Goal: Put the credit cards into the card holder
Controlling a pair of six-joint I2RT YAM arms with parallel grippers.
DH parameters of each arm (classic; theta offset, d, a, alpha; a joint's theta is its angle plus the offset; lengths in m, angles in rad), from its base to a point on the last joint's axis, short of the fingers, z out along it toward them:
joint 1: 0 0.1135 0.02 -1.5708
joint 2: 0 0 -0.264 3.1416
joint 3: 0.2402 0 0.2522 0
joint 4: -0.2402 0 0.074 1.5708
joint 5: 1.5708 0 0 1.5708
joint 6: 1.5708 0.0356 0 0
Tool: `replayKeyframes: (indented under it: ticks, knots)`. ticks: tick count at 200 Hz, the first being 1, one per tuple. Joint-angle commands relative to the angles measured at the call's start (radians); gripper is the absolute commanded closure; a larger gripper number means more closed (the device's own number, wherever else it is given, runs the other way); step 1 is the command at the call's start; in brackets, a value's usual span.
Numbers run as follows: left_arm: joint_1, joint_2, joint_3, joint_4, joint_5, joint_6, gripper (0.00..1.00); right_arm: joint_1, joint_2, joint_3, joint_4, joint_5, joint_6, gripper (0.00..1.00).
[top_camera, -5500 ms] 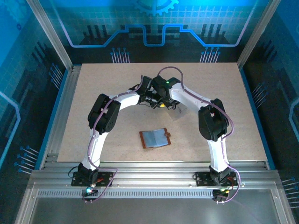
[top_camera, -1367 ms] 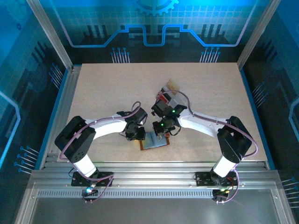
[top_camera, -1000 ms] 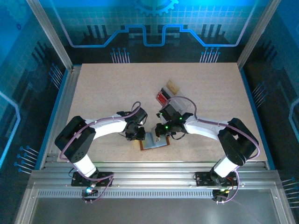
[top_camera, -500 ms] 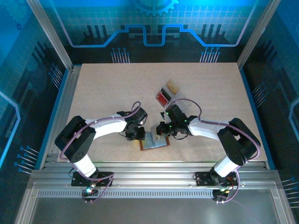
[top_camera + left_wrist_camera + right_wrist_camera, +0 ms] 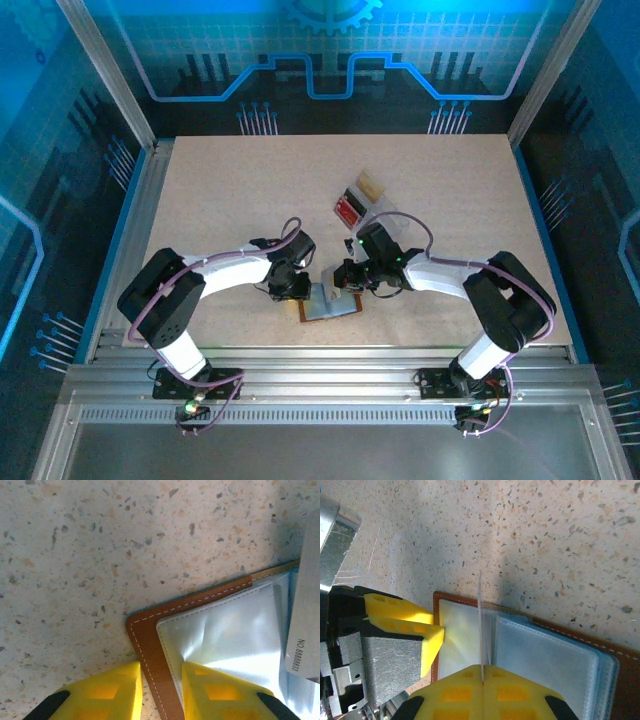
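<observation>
Right wrist view, credit card: a credit card (image 5: 480, 620) is seen edge-on as a thin pale line, pinched between the pressed-together fingers of the right claw (image 5: 482, 672). It is held upright over the clear sleeves, close to the holder's middle fold. Whether its lower edge has entered a pocket cannot be told.
Card holder: the card holder (image 5: 330, 303) is laid open on the tabletop (image 5: 220, 200), toward the front, between the two arms. Its brown border and clear pockets are turned face up.
Left claw: the left claw (image 5: 159, 685) is only narrowly parted, and the holder's brown border is nipped between its yellow fingers near a corner, so the holder is judged to be steadied.
Change: a few seconds ago both arms were gathered at the clear tray (image 5: 385, 215) farther back, and the holder lay unattended. Both claws have since been brought down to it. Over the last second the right arm has been shifted slightly, while the left has been kept in place.
Meaning: the pick-up is judged done and insertion is judged under way, with the card not yet seated.
Tray contents: a red card (image 5: 348, 210) and a tan card (image 5: 370, 185) are seen there.
</observation>
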Motion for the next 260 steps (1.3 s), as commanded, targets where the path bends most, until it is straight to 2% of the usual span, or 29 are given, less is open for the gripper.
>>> replayKeyframes:
  ticks: [1,103,260]
  knots:
    - [-0.01,0.064,-0.036,0.049,0.049,-0.011,0.75,-0.007,0.028,-0.006,0.049,-0.043,0.022,1.0]
    - [-0.009,0.069,-0.041,0.055,0.05,-0.011,0.75,-0.04,0.094,0.013,0.066,-0.133,0.077,1.0]
    - [-0.01,0.079,-0.054,0.069,0.051,-0.015,0.75,0.017,0.032,-0.1,-0.011,-0.029,0.011,1.0]
